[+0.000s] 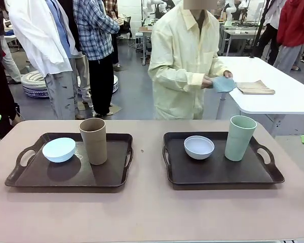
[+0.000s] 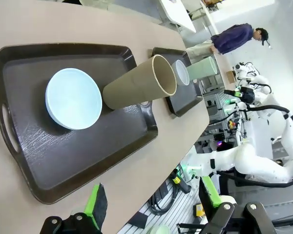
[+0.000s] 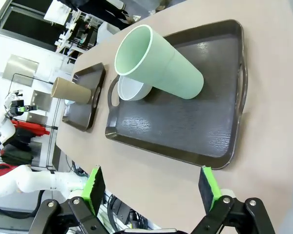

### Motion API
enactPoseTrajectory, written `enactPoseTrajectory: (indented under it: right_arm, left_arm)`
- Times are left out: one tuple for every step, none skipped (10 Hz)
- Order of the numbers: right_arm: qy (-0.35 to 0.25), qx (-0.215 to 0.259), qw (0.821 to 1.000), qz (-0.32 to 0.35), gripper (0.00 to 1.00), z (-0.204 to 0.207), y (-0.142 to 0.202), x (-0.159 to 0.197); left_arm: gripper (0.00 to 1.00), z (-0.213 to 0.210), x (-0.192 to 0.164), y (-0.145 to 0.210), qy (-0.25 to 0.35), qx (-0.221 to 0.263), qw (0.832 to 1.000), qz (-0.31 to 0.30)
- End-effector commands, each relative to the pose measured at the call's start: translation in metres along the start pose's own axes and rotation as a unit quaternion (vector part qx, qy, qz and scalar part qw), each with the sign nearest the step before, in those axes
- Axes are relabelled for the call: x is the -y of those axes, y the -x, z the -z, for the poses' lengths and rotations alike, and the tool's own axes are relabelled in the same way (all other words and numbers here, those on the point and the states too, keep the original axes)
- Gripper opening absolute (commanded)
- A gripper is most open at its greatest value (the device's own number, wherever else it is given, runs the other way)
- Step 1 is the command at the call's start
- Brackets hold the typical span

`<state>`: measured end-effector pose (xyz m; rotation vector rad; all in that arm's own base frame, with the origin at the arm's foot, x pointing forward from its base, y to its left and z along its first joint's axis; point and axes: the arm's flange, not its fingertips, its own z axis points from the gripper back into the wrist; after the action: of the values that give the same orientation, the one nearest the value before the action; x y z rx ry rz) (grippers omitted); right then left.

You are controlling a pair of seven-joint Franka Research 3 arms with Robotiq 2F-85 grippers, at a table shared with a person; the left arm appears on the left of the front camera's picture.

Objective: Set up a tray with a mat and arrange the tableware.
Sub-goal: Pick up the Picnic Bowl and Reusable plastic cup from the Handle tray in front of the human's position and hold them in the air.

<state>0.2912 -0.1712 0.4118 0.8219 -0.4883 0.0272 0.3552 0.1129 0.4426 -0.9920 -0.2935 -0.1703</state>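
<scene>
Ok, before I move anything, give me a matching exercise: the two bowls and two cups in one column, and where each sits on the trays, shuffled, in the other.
Things:
1. pale blue bowl
2. tan-brown cup
3. greyish white bowl
4. pale green cup

Places, seen from the front:
A. right tray, right half
B. left tray, left half
C. right tray, left half
D. left tray, right half

Pairs: 1-B, 2-D, 3-C, 4-A.
</scene>
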Motion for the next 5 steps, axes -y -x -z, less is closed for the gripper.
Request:
enactPoseTrajectory:
  right_arm:
    - [-0.009, 0.006, 1.0, 0.0, 1.0, -0.0019, -0.0019, -0.001]
    - [-0.009, 0.006, 1.0, 0.0, 1.0, -0.0019, -0.0019, -0.001]
    - [-0.009, 0.006, 1.0, 0.0, 1.0, -0.0019, -0.0019, -0.001]
    - [-0.009, 0.006, 1.0, 0.0, 1.0, -0.0019, -0.0019, -0.001]
    - [-0.009, 0.006, 1.0, 0.0, 1.0, -0.0019, -0.0019, -0.001]
  left_arm:
    - [1.0, -0.001, -0.0023, -0.0015, 0.012, 0.009, 1.0, 0.005]
    - [1.0, -0.001, -0.0023, -0.0015, 0.012, 0.009, 1.0, 0.005]
    - [1.0, -0.001, -0.0023, -0.0015, 0.012, 0.009, 1.0, 0.005]
    - [1.0, -0.001, -0.0023, -0.0015, 0.012, 0.009, 1.0, 0.005]
    - [1.0, -0.001, -0.0023, -0.0015, 0.012, 0.009, 1.0, 0.005]
